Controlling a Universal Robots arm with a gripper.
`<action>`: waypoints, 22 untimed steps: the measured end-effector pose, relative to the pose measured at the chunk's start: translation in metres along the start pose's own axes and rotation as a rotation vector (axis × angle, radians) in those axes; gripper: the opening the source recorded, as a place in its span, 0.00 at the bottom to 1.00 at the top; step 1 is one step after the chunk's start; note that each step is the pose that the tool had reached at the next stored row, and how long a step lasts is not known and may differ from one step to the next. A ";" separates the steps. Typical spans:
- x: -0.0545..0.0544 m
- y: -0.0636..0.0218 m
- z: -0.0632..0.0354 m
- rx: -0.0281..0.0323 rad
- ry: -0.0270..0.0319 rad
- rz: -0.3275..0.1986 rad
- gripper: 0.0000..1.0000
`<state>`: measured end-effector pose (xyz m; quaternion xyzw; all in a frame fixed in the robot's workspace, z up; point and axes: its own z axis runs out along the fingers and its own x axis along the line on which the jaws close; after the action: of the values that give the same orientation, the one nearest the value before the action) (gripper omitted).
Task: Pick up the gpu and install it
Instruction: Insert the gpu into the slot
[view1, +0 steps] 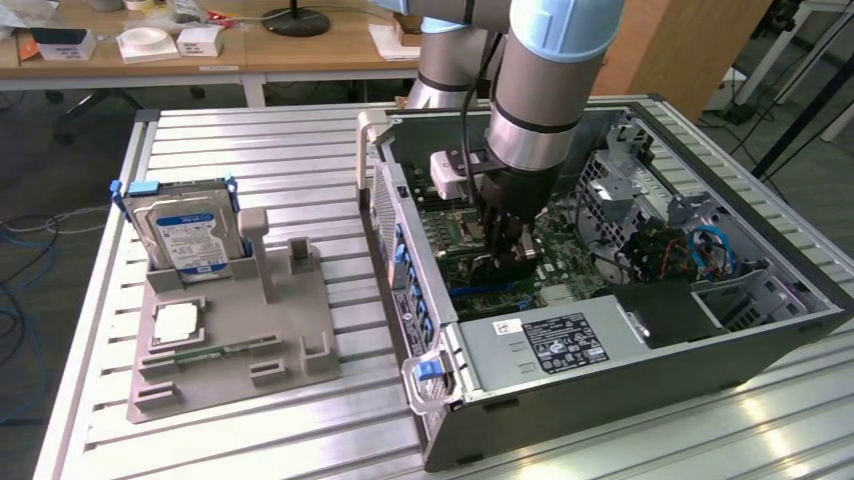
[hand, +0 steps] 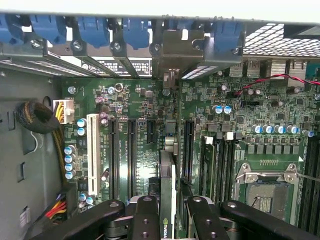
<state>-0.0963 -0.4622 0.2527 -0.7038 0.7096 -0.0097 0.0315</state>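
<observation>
Exterior view: my arm reaches down into the open PC case (view1: 747, 330), gripper (view1: 505, 262) low over the motherboard (view1: 567, 262), roughly centre of the case. The gpu is hard to pick out here, hidden among my fingers, so I don't place it from this angle. At 9 o'clock from the case, well apart on the table (view1: 267, 440), sits a grey holder (view1: 287, 330) w/ a hard drive (view1: 187, 230) standing upright in it. PSU (view1: 561, 345) lies at the case's 6 o'clock edge.

Wrist view: gpu (hand: 168, 190) sits edge-on between my fingers (hand: 145, 220), which pinch it from both sides, one pad per face. It stands upright over the board, lined up w/ the slots (hand: 132, 155), its bracket (hand: 182, 47) end toward the rear slot covers at 12 o'clock. Can't tell whether the edge connector is touching a slot yet.

Handling, my judgement: card is thin, stiff, light, but fragile; bare components on the faces, so grip by the flat sides near the top edge, not the connector. Hard smooth surfaces could slip under push force; a tilted press could stress the slot.
</observation>
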 end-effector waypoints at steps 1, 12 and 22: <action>0.000 0.0000 0.0000 0.0000 0.0000 0.000 0.26; 0.000 0.0000 0.0001 0.0001 -0.0001 0.000 0.26; 0.001 0.0003 0.0057 0.0000 0.0001 0.001 0.26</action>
<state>-0.0963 -0.4634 0.2470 -0.7034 0.7100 -0.0097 0.0315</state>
